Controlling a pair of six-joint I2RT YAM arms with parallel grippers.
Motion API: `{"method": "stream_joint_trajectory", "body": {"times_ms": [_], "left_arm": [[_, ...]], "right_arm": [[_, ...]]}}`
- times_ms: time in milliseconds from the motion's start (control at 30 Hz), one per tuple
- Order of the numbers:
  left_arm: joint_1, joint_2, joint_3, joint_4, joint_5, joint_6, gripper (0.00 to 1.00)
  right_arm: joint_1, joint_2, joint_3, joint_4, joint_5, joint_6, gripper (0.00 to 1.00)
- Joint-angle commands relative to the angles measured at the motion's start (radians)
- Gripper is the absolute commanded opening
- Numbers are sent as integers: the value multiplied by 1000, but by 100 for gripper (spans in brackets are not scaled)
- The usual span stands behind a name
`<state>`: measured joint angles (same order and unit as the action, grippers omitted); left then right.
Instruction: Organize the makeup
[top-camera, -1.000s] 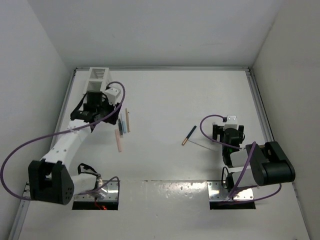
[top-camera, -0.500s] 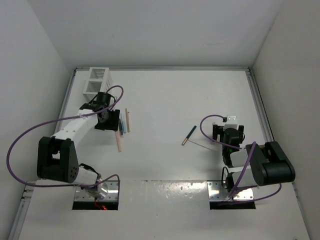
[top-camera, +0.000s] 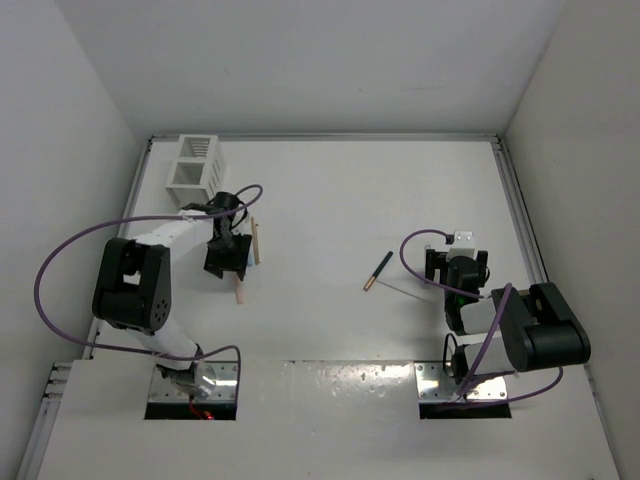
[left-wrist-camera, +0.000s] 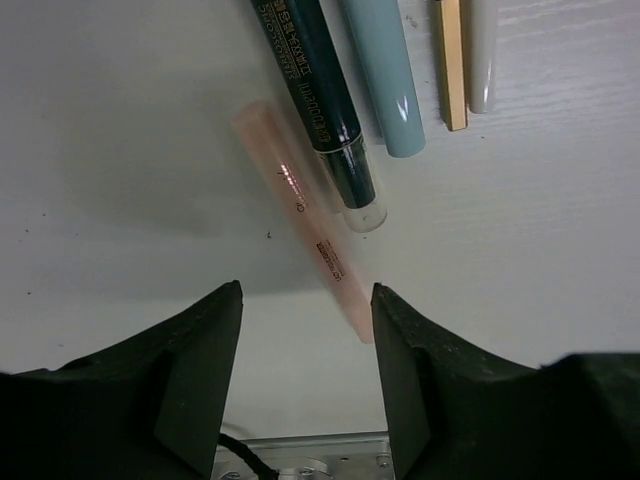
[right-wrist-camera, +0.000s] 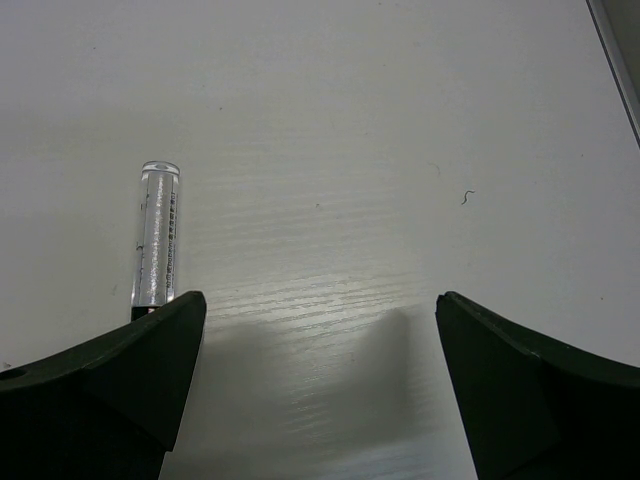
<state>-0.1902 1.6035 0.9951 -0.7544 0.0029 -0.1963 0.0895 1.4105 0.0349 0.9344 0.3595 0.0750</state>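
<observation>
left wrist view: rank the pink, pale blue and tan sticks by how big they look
1. pink stick, wholly in view
2. pale blue stick
3. tan stick, thinnest
The last two are cut off by the top edge, so their true sizes are unsure.

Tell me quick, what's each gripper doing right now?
Left gripper: part-open and closing, holding nothing, above the pink stick.
Right gripper: open, holding nothing.

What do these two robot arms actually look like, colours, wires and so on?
Each arm has bulky black rounded joints and white links. The left arm shows a long white link; the right arm looks mostly black. A loose purple cable loops beside each. The left gripper and right gripper have dark, wedge-shaped fingers. I see no markings.
</observation>
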Motion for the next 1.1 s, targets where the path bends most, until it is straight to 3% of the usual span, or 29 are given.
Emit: {"method": "stream_joint_trajectory", "body": {"times_ms": [0,233,367,500,700,733,967,1067], "left_arm": [[-11,35,8,1,-14,-18,59],[-20,108,-1,44,-37,-37,59],[-20,151,-1,53,-70,-37,52],[11,182,-24,75,-104,-57,40],[63,182,-33,75,-136,-77,10],[63,182,-33,75,-136,-77,1],[106,148,5,23,-136,-63,0],[130,107,103,-57,-127,-20,0]], "right_arm": [[3,-2,-66,26,6,8,99],[3,-5,-69,26,6,8,99],[1,-4,-67,26,7,8,99],[3,-2,-69,27,7,9,99],[4,-4,-67,24,7,9,99],[4,-5,-69,27,7,8,99],[4,-4,-67,26,6,9,99],[3,-4,-67,26,6,8,99]]}}
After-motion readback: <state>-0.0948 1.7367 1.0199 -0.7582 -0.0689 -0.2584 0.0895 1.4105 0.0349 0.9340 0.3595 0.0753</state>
